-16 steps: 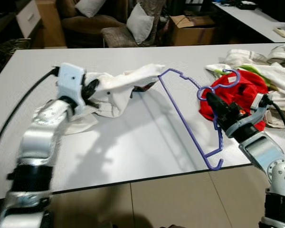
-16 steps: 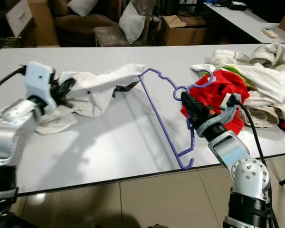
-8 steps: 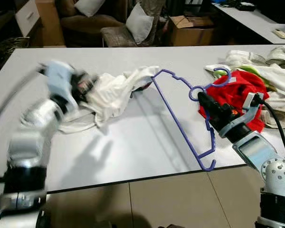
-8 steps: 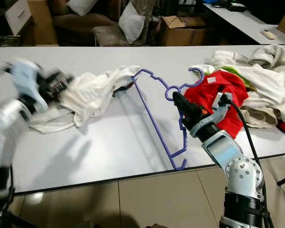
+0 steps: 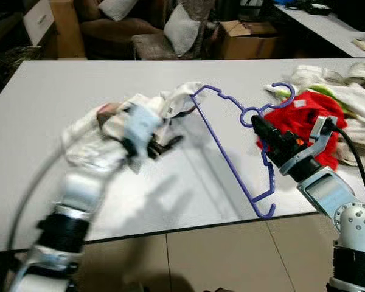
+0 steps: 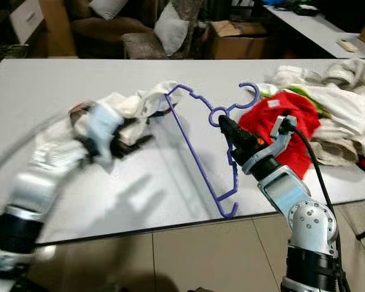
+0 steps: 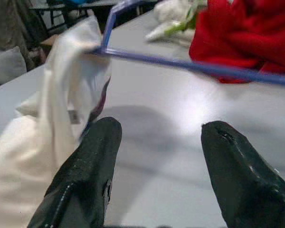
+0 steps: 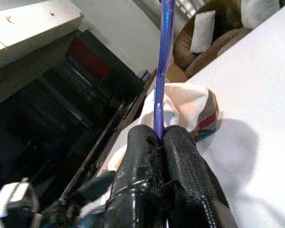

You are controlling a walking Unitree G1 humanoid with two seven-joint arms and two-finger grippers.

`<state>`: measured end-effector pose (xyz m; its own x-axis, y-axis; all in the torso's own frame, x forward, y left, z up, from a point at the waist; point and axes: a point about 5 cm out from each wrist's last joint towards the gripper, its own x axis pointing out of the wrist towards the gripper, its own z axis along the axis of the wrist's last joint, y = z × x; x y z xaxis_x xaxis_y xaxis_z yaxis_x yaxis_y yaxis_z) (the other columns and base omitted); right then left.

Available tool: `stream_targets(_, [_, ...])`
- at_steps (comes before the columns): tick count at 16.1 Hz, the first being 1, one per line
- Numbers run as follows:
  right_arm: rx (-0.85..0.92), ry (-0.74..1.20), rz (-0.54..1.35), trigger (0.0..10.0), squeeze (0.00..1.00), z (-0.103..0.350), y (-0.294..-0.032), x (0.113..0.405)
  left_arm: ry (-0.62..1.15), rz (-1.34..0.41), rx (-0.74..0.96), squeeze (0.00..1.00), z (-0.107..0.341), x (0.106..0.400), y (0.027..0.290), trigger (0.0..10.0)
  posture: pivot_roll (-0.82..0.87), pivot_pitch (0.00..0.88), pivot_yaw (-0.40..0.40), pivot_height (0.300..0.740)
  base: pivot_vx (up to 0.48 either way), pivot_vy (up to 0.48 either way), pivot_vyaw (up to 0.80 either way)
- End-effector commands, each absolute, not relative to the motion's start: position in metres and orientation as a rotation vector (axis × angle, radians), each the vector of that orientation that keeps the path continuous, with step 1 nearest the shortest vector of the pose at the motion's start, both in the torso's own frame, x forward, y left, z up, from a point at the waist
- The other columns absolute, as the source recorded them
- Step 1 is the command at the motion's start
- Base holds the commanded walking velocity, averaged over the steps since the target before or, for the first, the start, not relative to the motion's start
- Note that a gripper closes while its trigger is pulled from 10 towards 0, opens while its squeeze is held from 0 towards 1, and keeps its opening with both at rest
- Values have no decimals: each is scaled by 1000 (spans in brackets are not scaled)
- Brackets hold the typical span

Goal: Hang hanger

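A purple plastic hanger [image 5: 226, 159] is held tilted above the white table [image 5: 61, 85], one shoulder tucked into a crumpled white garment [image 5: 177, 97]. My right gripper [image 5: 259, 125] is shut on the hanger just below its hook, and the thin purple bar runs up between its fingers [image 8: 147, 156] in the right wrist view. My left gripper [image 7: 161, 128] is open and holds nothing. It hovers low over the table beside the white garment [image 7: 61, 99], with the hanger's bar [image 7: 194, 66] crossing ahead of it. The left arm [image 5: 134, 131] is motion-blurred.
A red garment [image 5: 305, 112] and a heap of pale clothes [image 5: 353, 91] lie on the table's right side, behind my right arm. Past the far edge stand armchairs with cushions [image 5: 177, 27] and a cardboard box [image 5: 246, 38]. The table's near edge runs just under the hanger's lower end.
My left gripper let go of the white garment and swung right toward the hanger, now open. The right gripper shifted the hanger slightly left.
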<state>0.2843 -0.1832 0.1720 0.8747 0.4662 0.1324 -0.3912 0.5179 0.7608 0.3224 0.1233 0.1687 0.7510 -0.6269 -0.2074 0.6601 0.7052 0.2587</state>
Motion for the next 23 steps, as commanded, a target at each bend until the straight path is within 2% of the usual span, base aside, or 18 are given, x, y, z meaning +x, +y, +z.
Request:
stream_targets(1, [885, 65, 524, 10000, 0, 177, -185, 282, 97, -680, 368, 0, 171, 327, 125, 10000, -144, 0, -35, 740, 0, 0, 0])
stream_targets(3, [884, 58, 529, 10000, 0, 178, -184, 280, 159, -682, 480, 0, 153, 325, 126, 10000, -153, 0, -25, 740, 0, 0, 0])
stream_targets(5, [885, 52, 529, 10000, 0, 178, -185, 278, 195, -613, 580, 0, 140, 325, 133, 10000, -158, 0, -22, 740, 0, 0, 0])
stream_targets(10, [894, 38, 537, 10000, 0, 182, -185, 277, 214, -478, 661, 0, 126, 330, 143, 10000, -153, 0, -32, 740, 0, 0, 0])
stream_targets(11, [899, 33, 539, 10000, 0, 183, -184, 278, 209, -422, 711, 0, 125, 331, 149, 3098, -153, 0, -32, 740, 0, 0, 0])
stream_targets(12, [905, 26, 541, 10000, 0, 184, -184, 278, 209, -397, 722, 0, 123, 333, 153, 0, -152, 0, -34, 740, 0, 0, 0])
stream_targets(14, [912, 19, 542, 10000, 0, 186, -184, 279, 210, -381, 698, 0, 118, 334, 153, 0, -151, 0, -37, 740, 0, 0, 0])
stream_targets(17, [912, 17, 545, 10000, 0, 187, -184, 280, 200, -450, 514, 0, 115, 331, 134, 0, -152, 0, -37, 740, 0, 0, 0])
stream_targets(20, [912, 16, 549, 10000, 0, 188, -183, 281, 208, -438, 567, 0, 110, 333, 134, 0, -154, 0, -37, 740, 0, 0, 0])
stream_targets(23, [912, 14, 553, 10000, 0, 189, -182, 280, 250, -362, 674, 0, 103, 337, 145, 0, -158, 0, -35, 740, 0, 0, 0])
